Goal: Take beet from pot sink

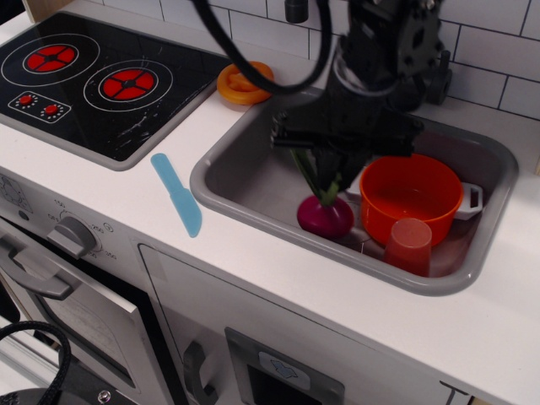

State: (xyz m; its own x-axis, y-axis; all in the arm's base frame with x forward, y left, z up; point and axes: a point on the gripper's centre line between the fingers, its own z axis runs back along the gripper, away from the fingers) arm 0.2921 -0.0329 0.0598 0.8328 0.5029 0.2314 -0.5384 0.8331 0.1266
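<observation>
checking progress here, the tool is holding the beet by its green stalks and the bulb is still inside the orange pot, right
Not quite. The tool does hold the beet by its green stalks, but the bulb is outside the orange pot, down by the sink floor just left of the pot. The observation.image view shows the pot empty.
</observation>
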